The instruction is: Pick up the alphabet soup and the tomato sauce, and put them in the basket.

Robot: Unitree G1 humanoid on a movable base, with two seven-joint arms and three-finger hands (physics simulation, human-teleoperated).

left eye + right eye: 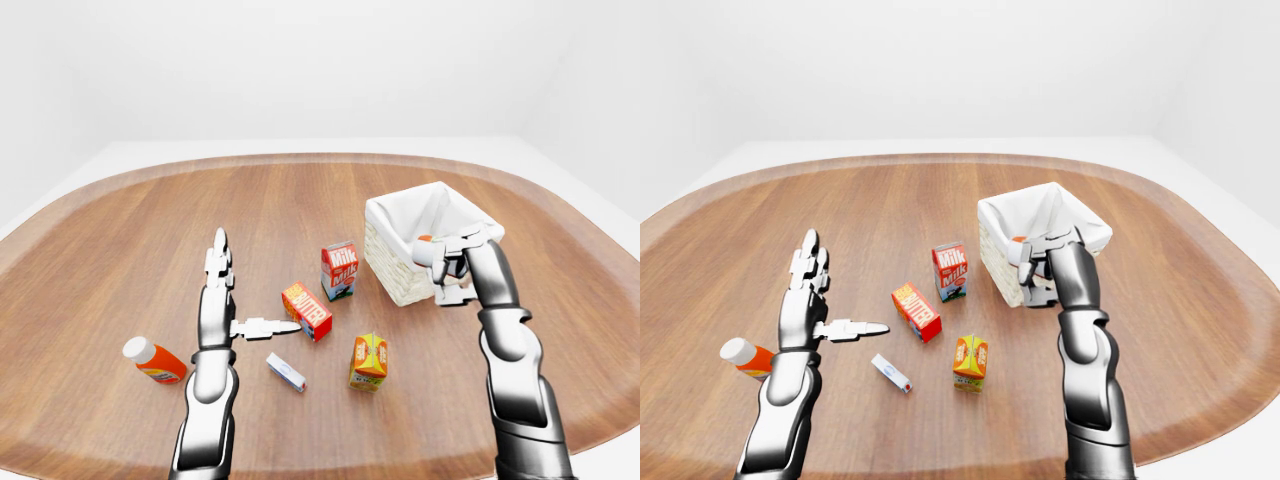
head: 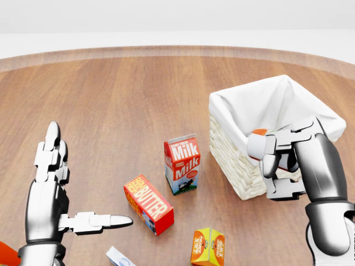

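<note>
Surface: wood table, basket on its right.
Right hand: my fingers wrap a can above the near rim.
Left hand: spread wide, empty.
Risk: letting go here, I judge the can clips the rim and falls outside.

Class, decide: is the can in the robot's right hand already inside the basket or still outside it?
Outside. The right hand grips the can level with the basket rim, not released.

left robot hand splayed flat; right robot hand raised, fingers clenched.
</note>
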